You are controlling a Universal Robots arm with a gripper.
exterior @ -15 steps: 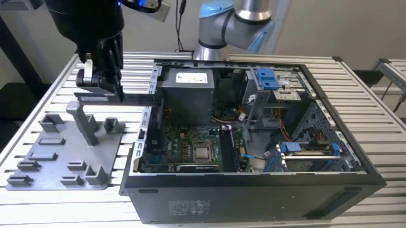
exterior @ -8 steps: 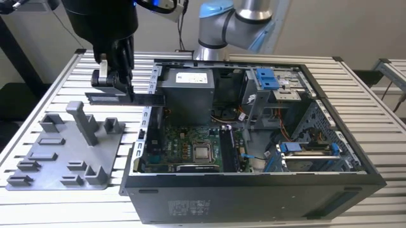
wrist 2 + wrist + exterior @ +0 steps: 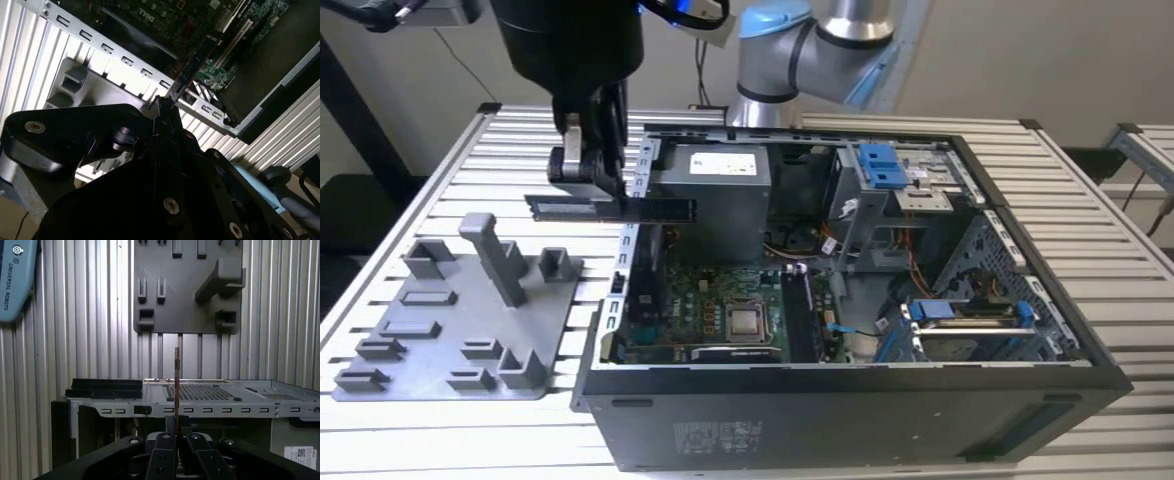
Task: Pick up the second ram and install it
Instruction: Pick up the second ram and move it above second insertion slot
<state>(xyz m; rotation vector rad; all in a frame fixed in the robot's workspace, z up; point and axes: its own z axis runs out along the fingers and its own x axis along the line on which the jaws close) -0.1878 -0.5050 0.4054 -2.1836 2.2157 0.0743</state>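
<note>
Carrying step in hand, by the look of it: pickup done, install not yet. Pressed together, black two-fingered pincer [image 3: 594, 192] pinching the second ram [image 3: 654, 208], a long flat dark circuit stick with a pale label, held level in the air. Just below the pincer, side wall of the open black computer case [image 3: 854, 420]; deeper inside, green motherboard [image 3: 707, 290]. Seating judged to need the stick's edge squared with a free slot. Farther off, grey plastic fixture tray [image 3: 440, 350] on the ribbed metal surface [image 3: 440, 170].

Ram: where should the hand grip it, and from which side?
Across its two flat faces at the top edge, from above, as the hand does now. The ram is thin, level and on edge, so this leaves its lower edge free.
</note>
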